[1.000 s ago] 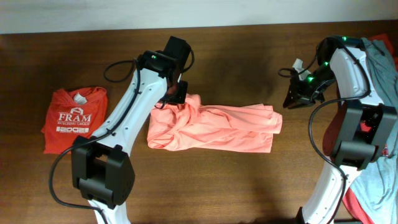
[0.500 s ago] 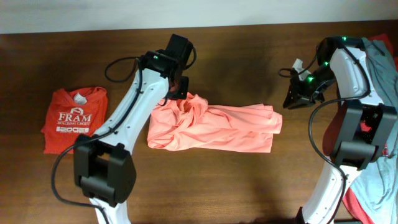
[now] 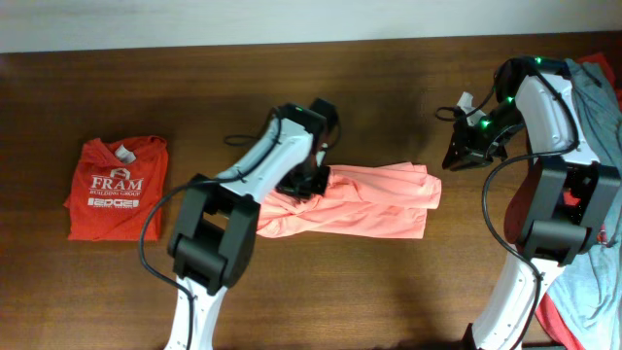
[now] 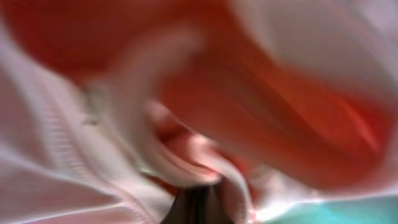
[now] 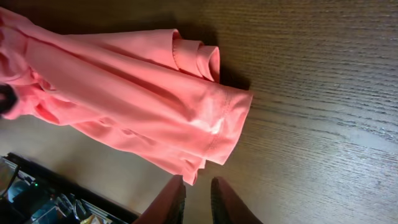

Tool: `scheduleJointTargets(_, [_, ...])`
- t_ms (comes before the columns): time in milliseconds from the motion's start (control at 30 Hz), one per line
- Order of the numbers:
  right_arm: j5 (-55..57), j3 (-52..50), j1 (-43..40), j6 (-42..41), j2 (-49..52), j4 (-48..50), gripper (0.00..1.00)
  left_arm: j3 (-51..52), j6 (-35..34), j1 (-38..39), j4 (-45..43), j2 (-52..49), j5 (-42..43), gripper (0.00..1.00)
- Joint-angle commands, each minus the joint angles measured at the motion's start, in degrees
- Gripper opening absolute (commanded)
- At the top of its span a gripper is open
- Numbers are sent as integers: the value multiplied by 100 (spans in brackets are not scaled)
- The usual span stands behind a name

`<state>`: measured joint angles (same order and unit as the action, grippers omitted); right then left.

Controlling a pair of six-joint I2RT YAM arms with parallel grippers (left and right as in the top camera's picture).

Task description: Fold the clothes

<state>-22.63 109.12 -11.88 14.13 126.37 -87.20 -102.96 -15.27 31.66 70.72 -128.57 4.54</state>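
Salmon-pink shirt lies mid-table, bunched at its left end under the left gripper — jaws buried in cloth, shut. Right gripper hangs beyond the right hem, jaws almost together, empty. Advisable: lay the fold flat with edges matched. Bare table far and near — red lettered shirt well left.

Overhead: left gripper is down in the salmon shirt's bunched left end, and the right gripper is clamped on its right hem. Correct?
Wrong on the right gripper: the overhead view shows it apart from the salmon shirt, off its right end, and the right wrist view shows nothing between its fingers. The left gripper is down in the bunched left end.
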Motion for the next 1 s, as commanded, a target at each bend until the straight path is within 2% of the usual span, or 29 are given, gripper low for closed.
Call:
scheduleJointTargets(0, [-72,59,-20,46,-76,-35,20,-28,-9,236,46,264,267,1])
scheduleJointTargets(267, [-72,59,-20,46,-76,-35,20,-31,76,251,74,715,-118,0])
scheduleJointTargets(533, [-72,59,-20,46,-76,-35,20,-339,26,-13,-120,1207,-1447,2])
scheduleJointTargets(667, [-72,59,-20,46,-76,-35,21,-334,-15,-195,-326,1231,-1423,6])
scheduleJointTargets(833, [-70,59,-20,46,-76,-35,20,-291,-15,-205,-293,1113,-942,6])
scheduleJointTargets(967, [-70,59,-20,46,-74,-35,20,-286,-20,-162,-365,1110,-1058,6])
